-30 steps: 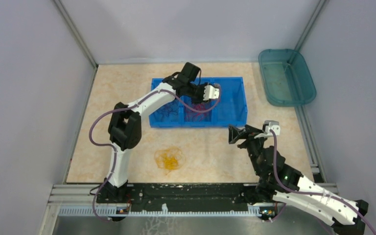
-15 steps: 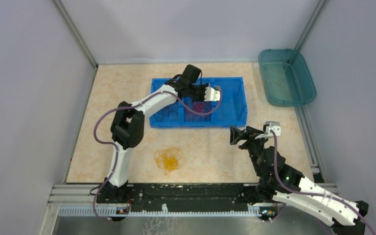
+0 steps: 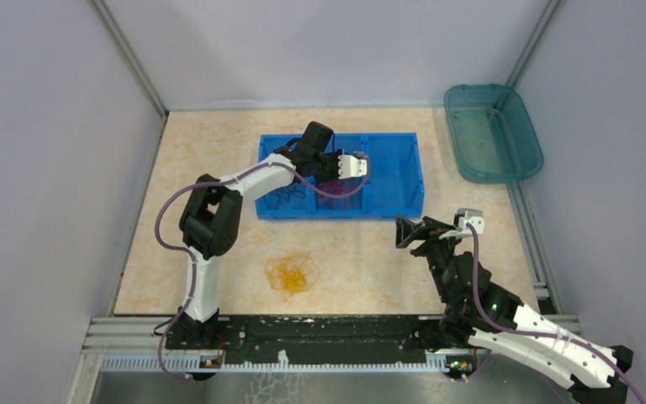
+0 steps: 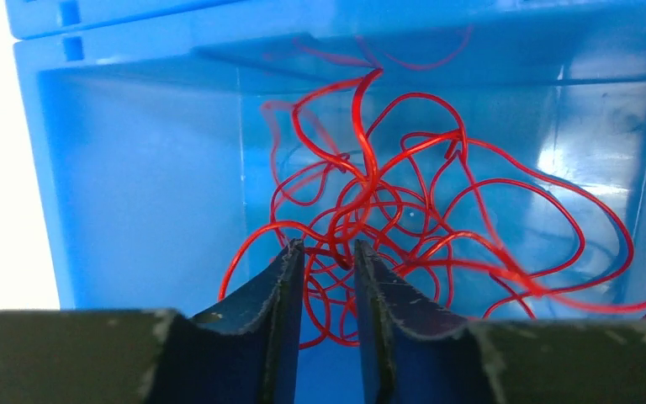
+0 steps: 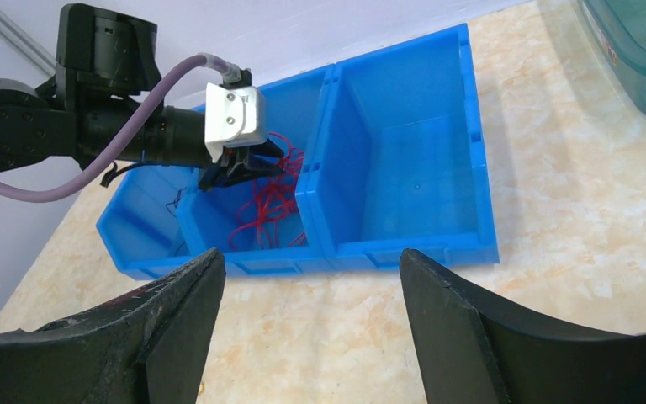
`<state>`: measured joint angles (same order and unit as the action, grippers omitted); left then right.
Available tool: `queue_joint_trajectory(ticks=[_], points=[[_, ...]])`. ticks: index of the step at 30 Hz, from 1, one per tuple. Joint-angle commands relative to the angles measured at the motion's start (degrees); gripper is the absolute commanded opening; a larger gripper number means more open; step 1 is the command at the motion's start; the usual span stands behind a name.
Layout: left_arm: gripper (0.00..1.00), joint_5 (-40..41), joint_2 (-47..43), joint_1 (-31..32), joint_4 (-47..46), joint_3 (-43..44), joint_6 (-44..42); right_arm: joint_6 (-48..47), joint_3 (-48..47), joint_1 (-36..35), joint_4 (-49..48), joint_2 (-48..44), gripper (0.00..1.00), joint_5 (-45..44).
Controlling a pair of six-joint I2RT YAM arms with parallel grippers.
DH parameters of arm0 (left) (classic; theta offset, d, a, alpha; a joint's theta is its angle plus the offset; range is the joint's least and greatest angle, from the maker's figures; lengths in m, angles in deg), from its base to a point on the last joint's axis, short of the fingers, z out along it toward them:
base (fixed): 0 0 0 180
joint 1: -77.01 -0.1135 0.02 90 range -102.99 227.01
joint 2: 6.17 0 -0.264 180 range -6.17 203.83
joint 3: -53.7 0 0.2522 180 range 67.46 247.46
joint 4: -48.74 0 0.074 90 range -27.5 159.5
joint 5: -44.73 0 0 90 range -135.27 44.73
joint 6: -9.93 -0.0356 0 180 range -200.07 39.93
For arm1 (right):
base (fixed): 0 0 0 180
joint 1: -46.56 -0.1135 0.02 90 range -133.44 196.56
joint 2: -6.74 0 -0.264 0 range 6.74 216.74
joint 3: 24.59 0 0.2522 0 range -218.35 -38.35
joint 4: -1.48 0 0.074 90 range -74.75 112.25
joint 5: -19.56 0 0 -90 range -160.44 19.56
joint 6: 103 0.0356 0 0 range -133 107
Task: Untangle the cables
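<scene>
Left gripper (image 4: 326,252) sits in the mid compartment of the glossy blue plastic bin (image 5: 412,168), jaws nearly together w/ thin curly loops of the red cable (image 5: 261,210) crossing the narrow gap; we can't tell if it's pinched. Right gripper (image 5: 311,328) hangs wide open & empty above the marble-look table (image 3: 362,261), where the yellow-orange cable (image 3: 292,272) lies in a loose coil; dark cable (image 3: 282,195) in the bin's left compartment.

Left fingers (image 4: 277,337) hide lower loops of the red cables (image 4: 370,189); the teal tub (image 5: 639,50) is cut off.
</scene>
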<state>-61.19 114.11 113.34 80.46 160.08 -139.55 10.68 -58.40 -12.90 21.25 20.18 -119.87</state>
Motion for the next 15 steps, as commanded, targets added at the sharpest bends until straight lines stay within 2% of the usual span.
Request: queue_joint_trajectory(ticks=[1,4,7,10,12,15], points=[[0.41,-0.24,-3.21,-0.04,0.14,0.40,2.14,0.10,-1.69,0.54,-1.64,-0.64,0.76,0.17],[0.53,-2.39,-4.41,-0.04,1.27,3.10,4.60,-0.49,-1.96,0.53,-1.80,-0.35,0.76,0.62],[0.73,-7.67,-7.30,-0.04,2.61,6.34,8.56,-1.12,-1.98,0.57,-2.75,0.71,0.76,1.22],[0.99,-13.25,-10.98,-0.04,4.99,11.10,14.42,-2.19,-2.02,0.58,-4.80,2.36,0.76,3.53],[1.00,-16.78,-13.35,-0.04,7.87,13.89,20.36,-3.40,-2.12,0.51,-6.56,4.13,0.77,6.46],[1.00,-19.61,-18.18,-0.04,12.19,13.93,24.66,-5.56,-2.83,0.65,-9.23,8.94,0.77,12.82]])
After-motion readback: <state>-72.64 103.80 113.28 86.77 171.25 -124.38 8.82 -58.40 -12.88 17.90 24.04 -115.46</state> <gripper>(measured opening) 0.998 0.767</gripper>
